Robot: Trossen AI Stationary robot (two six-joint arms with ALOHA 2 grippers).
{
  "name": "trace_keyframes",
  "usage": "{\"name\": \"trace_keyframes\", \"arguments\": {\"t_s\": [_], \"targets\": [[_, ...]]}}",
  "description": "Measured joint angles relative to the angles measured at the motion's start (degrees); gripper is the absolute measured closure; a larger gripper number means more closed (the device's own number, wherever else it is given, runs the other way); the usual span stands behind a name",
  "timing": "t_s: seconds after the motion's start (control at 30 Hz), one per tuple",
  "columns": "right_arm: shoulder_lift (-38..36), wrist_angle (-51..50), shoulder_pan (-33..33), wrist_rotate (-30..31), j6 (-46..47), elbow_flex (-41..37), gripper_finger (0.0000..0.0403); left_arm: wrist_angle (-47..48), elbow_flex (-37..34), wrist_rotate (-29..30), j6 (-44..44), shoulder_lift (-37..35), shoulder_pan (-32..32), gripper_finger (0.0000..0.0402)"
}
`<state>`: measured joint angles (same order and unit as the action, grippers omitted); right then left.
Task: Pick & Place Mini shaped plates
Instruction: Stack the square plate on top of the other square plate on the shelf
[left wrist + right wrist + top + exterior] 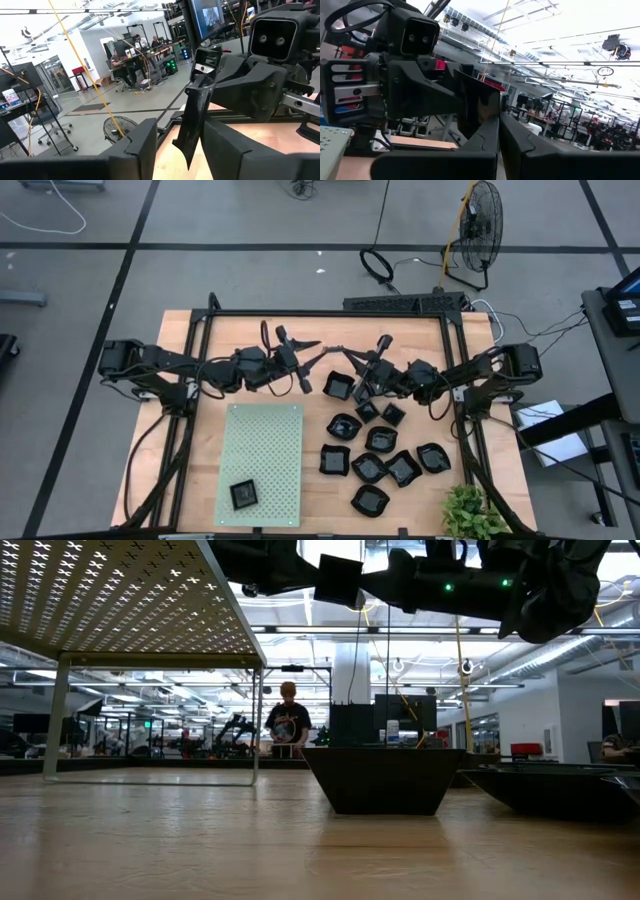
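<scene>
Plate (333, 347) between both grippers, midair

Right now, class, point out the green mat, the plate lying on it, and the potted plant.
green mat (265, 450), high view, bare middle of its perforated surface
plate (243, 495), high view, its centre
plant (473, 514), high view, its leaves

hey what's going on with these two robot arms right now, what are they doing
The two arms are meeting in mid-air above the back of the table, passing a small black plate between them. The right gripper is shut on its edge, and the left gripper has its fingers around the plate too. One plate already sits on the green mat, while about ten more plates wait clustered on the table's right side.
</scene>
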<state>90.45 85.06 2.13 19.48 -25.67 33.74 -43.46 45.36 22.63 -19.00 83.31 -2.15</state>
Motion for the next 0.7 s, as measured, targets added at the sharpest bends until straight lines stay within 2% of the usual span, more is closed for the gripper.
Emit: {"name": "trace_keyframes", "arguments": {"t_s": [0.13, 0.33, 0.53, 0.7], "targets": [[0.0, 0.0, 0.0, 0.0, -0.4, 0.0, 0.0403, 0.0, 0.0, 0.0, 0.0, 0.0, 0.4, 0.0302], [0.0, -0.9, 0.0, -0.1, -0.8, 0.0, 0.0398, 0.0, 0.0, 0.3, 1.4, 0.0, 0.7, 0.0392], [0.0, -5.8, 0.0, 0.1, -0.6, 0.0, 0.0333, 0.7, -0.1, 5.2, -0.7, -3.0, 3.2, 0.0397], [0.0, -11.2, 0.0, 0.3, 1.7, 0.0, 0.0271, 10.9, -0.1, 9.7, -0.6, -9.5, 7.7, 0.0397]]}}
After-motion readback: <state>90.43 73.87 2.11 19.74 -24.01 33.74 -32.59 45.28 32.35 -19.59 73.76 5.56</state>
